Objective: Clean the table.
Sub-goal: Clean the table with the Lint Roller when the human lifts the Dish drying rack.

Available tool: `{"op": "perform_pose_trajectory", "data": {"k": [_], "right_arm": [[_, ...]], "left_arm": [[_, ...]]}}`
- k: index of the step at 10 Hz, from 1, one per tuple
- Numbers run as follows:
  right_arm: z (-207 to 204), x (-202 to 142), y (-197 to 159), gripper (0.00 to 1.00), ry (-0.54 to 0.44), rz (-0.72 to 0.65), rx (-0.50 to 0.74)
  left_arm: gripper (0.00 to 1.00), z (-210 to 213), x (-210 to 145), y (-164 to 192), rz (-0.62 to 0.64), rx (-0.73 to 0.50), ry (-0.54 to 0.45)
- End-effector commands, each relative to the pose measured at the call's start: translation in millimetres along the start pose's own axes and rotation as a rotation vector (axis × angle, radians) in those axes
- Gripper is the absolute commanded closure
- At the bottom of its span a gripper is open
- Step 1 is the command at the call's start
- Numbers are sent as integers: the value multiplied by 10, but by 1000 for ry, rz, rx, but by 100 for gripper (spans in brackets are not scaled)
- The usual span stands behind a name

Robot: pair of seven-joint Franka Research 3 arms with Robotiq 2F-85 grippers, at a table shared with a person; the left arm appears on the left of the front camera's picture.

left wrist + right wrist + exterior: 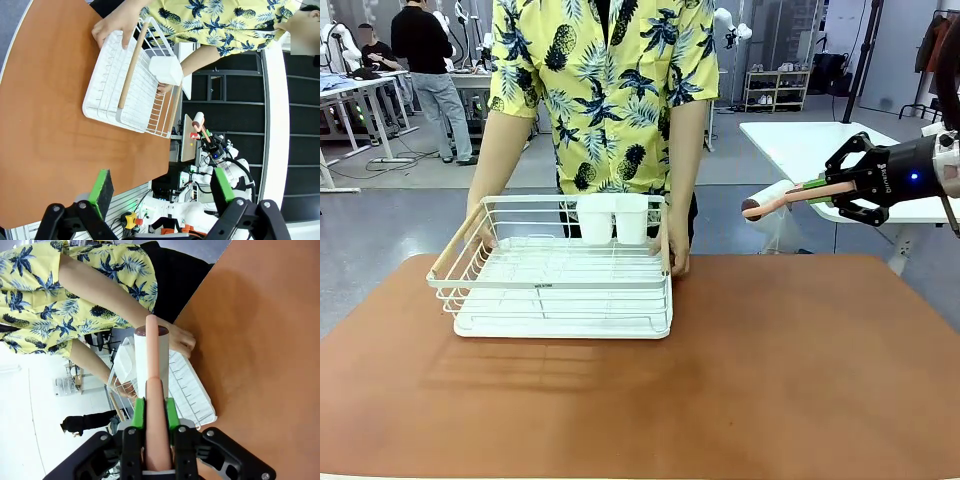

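Brown surface (770, 380) fills the bottom of the front view. It looks smooth, hard and heavy, so roll over its top, don't lift it. A person (610, 100) holds a white wire rack (555, 290) at middle left. At right, the right hand (820, 190) clamps a pink-handled roller (770, 203). Left wrist view: the left hand (162, 192) gapes, empty. Right wrist view: the roller's handle looks stiff.

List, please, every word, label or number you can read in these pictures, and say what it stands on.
"ROBOTIQ": white print, turned sideways, on the black body of the right gripper; barely legible.
Small tag on the front wire of the dish rack: too small to read.
Nothing else is legible.
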State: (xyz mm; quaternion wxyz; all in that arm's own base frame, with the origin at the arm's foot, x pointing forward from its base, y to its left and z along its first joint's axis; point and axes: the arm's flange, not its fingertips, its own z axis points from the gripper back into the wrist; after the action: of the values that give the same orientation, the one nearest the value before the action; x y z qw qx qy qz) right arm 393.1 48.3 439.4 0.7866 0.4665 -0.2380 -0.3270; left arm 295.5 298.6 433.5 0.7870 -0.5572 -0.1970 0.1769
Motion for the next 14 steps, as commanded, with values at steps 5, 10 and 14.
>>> {"op": "perform_pose_trajectory", "data": {"k": [5, 10, 14], "right_arm": [[-2, -3, 2, 99, 1, 0, -1], [-2, -3, 2, 99, 1, 0, -1], [-2, -3, 2, 99, 1, 0, -1]], "left_arm": [[0, 7, -27, 2, -3, -13, -5], [0, 7, -27, 2, -3, -13, -5], [0, 7, -27, 2, -3, -13, -5]]}}
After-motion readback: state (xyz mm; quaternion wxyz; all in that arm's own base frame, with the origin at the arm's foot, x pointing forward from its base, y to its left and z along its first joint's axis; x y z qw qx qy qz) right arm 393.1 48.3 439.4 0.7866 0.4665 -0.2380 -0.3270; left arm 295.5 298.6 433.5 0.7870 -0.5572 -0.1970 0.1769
